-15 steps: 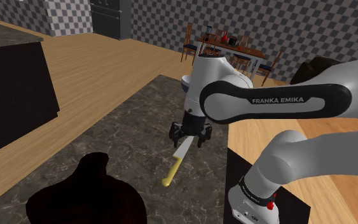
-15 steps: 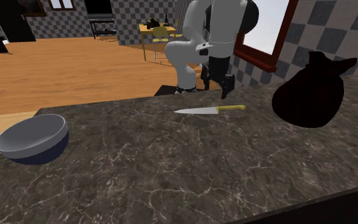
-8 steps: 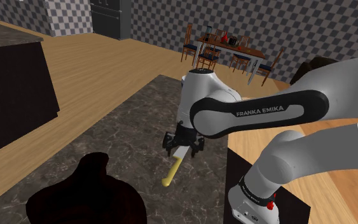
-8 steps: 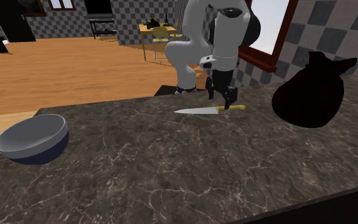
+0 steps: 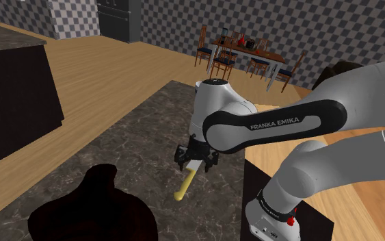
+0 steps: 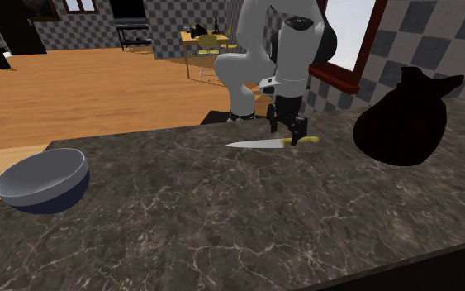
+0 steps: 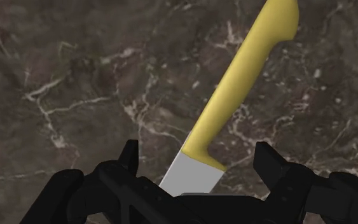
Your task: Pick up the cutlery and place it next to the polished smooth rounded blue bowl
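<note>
A knife [image 6: 259, 144] with a yellow handle [image 5: 184, 185] and a silver blade lies flat on the dark marble counter [image 6: 222, 223]. My black gripper [image 6: 287, 135] is low over it, open, fingers pointing down. In the wrist view the gripper [image 7: 198, 156] straddles the knife [image 7: 241, 83] where blade meets handle, and neither finger touches it. In the shoulder view the gripper [image 5: 196, 159] covers the blade, and the handle sticks out toward the camera. A blue-grey rounded bowl [image 6: 42, 179] stands far off at the second exterior view's left end of the counter.
A large dark sack-like object [image 6: 404, 116] sits on the counter close to the knife's handle end; it also shows as the dark sack [image 5: 95, 205] in the shoulder view's foreground. Wood floor [image 5: 109, 68] lies beyond the counter edge, with a dining table [image 5: 245, 51] and chairs far back.
The gripper has come down from above the counter to just over the knife, fingers still apart. The knife and bowl have not moved.
</note>
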`<state>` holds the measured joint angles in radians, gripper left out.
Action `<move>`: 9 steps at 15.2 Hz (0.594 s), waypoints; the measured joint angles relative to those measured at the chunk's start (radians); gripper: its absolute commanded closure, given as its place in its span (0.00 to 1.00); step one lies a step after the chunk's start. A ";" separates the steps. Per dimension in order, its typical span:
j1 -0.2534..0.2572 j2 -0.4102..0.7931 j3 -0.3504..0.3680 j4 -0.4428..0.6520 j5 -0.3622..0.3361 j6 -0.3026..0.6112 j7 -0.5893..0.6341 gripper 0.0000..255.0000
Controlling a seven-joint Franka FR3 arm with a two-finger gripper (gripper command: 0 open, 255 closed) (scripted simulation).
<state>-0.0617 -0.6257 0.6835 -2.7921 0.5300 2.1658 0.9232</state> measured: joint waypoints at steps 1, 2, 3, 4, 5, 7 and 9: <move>0.000 0.000 0.000 0.000 0.000 0.000 0.000 0.00; 0.000 0.000 0.000 0.000 0.000 0.000 0.000 1.00; 0.000 0.000 0.000 0.000 0.000 0.000 0.000 1.00; 0.000 0.000 0.000 0.000 0.000 0.000 0.000 1.00; 0.000 0.000 0.000 0.000 0.000 0.000 0.000 1.00; 0.000 0.000 0.000 0.001 0.000 0.000 0.000 1.00; 0.001 0.000 0.000 0.001 0.000 0.000 0.000 1.00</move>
<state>-0.0612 -0.6259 0.6838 -2.7913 0.5305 2.1653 0.9233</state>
